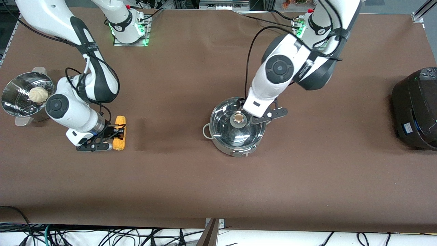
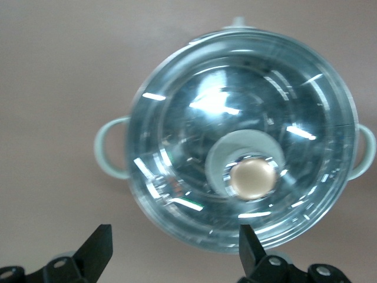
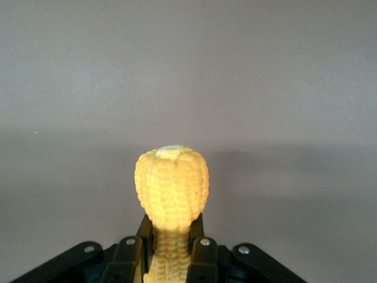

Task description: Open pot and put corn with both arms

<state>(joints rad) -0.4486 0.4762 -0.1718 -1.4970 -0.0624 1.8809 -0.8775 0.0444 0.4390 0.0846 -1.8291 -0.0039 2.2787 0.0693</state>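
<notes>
Brown desk (image 1: 191,177), things sit about mid-depth. Nearest the front camera: corn (image 1: 120,133) held up above the desk toward the right arm's end, long axis running toward the camera. Right tool (image 1: 114,134) is clamped on the corn, fingers (image 3: 132,259) tight against both sides of the cob, cob tip (image 3: 171,154) sticking out past them.

Pot (image 1: 238,128) stands near the middle of the desk, a bit toward the left arm's end, about level with the corn. Glass lid (image 2: 194,147) on, tan knob (image 1: 239,118) in the lid's centre, loop handle (image 1: 206,131) on the side facing the corn. Left tool (image 2: 177,250) hovers over the pot lid just beside the knob, fingers (image 2: 97,250) spread wide, holding nothing, not touching the knob.

Slightly farther: steel steamer basket (image 1: 17,102) with a white bun (image 1: 38,95) in it, at the right arm's edge of the desk. Black cooker (image 1: 414,109) at the left arm's edge.
</notes>
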